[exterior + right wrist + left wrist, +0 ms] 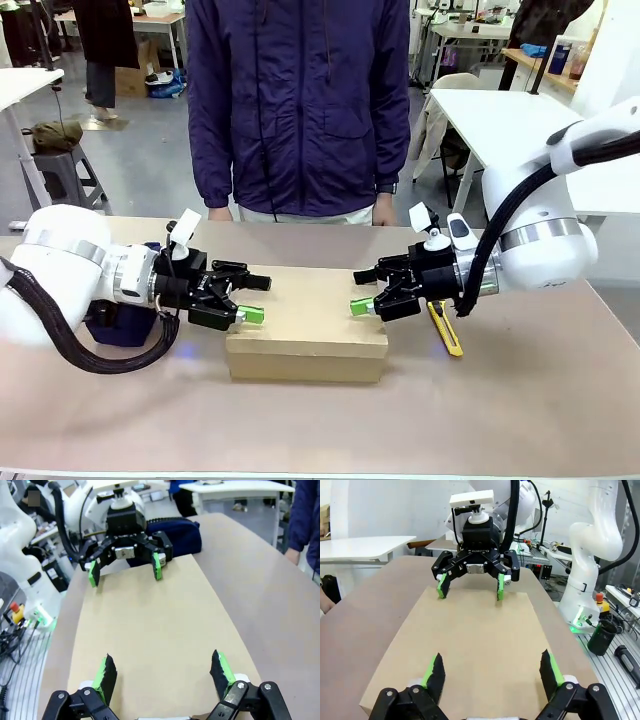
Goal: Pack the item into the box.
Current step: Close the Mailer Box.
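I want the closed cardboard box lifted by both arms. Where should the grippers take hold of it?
Probably at the two short ends of the box, each arm coming in level from its own side. The left gripper and right gripper already face each other, open, over those ends. The lid lies flat and shut, offering no raised edge on top.

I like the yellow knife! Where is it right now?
In the front view, the yellow-and-black utility knife lies on the table, just right of the closed cardboard box and under the right gripper.
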Robot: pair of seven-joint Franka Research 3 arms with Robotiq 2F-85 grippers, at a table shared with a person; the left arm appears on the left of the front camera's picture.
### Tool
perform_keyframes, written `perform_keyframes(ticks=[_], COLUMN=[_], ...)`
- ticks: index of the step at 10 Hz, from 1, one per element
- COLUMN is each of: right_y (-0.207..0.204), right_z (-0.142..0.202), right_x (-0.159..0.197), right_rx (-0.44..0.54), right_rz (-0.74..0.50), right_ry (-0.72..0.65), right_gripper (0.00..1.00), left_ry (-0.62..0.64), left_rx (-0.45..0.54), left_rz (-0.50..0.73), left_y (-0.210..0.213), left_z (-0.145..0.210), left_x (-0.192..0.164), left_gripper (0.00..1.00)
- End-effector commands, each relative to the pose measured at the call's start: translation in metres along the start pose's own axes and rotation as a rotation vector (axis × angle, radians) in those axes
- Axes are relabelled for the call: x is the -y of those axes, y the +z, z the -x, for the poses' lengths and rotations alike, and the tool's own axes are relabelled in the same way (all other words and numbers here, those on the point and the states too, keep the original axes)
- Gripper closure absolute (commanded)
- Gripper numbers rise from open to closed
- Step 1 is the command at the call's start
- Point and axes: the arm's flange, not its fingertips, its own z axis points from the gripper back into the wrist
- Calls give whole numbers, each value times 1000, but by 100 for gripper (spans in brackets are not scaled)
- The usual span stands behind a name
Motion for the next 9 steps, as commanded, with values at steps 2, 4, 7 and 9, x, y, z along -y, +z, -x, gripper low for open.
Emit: perform_keyframes(ticks=[2, 4, 7, 9], right_y=[10, 44, 104, 148], right_z=[-4, -23, -31, -12], right_x=[-8, -34, -92, -125], right_rx=[19, 72, 57, 35], right_rz=[-8, 4, 27, 86], right_ry=[27, -1, -150, -271], right_gripper=[0, 0, 0, 0], left_ry=[0, 3, 219, 357], left_rx=[96, 156, 187, 193], left_rz=[28, -32, -137, -243], left_y=[5, 30, 91, 138], left_z=[-15, -52, -92, -96], left_x=[12, 45, 109, 146], left_gripper=[0, 0, 0, 0])
